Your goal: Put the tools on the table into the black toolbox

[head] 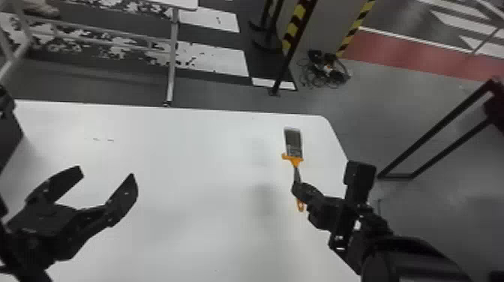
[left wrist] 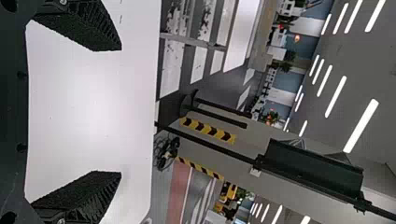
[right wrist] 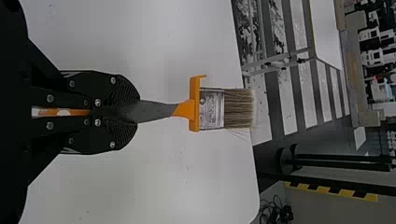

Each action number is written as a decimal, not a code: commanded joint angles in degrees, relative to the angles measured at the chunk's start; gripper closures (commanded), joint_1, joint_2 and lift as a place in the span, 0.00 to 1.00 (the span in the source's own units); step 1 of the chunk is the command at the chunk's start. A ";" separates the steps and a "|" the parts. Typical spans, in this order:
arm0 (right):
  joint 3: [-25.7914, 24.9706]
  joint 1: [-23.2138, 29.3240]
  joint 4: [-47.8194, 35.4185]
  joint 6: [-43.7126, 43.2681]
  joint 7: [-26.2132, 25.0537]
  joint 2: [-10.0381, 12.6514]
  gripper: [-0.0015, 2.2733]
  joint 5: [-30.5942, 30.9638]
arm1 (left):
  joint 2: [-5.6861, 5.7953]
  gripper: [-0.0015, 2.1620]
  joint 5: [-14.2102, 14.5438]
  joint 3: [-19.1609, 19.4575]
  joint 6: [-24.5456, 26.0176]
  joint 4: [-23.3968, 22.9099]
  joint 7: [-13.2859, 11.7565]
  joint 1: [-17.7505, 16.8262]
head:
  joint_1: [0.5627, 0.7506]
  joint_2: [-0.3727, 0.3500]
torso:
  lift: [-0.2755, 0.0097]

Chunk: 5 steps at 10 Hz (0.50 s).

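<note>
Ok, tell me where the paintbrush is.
In the head view, on the robot's right, the paintbrush is in the jaws of the right gripper, over the white table near its far right corner.

counts, head view: paintbrush (head: 293, 140), 1, at 3 o'clock; grippers, 2, the left gripper (head: 106, 175) at 9 o'clock and the right gripper (head: 299, 189) at 4 o'clock. white-topped tables, 2: near table (head: 195, 157) across the dial's centre, far table (head: 187, 3) at 11 o'clock. yellow-and-black striped strips (head: 296, 22), 2, towards 1 o'clock; cable tangle (head: 327, 70), 1, between 1 and 2 o'clock.
</note>
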 commanded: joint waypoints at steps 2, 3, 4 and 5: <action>3.13 2.00 -3.11 -1.51 0.48 0.00 0.99 0.46 | -0.08 0.02 5.71 0.12 11.07 -1.64 -0.54 -3.07 | 0.70 0.09 | 0.70; 4.62 2.71 -3.81 -2.74 0.48 0.00 0.99 0.81 | -0.26 0.02 7.90 0.12 14.05 -2.00 -0.63 -4.03 | 0.70 0.10 | 0.70; 6.12 3.23 -4.16 -3.80 0.57 0.00 0.99 1.16 | -0.44 0.02 10.10 0.21 17.92 -2.52 -0.90 -5.00 | 0.70 0.10 | 0.70; 7.70 3.76 -4.60 -4.32 0.83 0.00 0.99 1.69 | -0.52 0.02 12.56 0.29 21.09 -2.87 -0.90 -6.14 | 0.70 0.11 | 0.70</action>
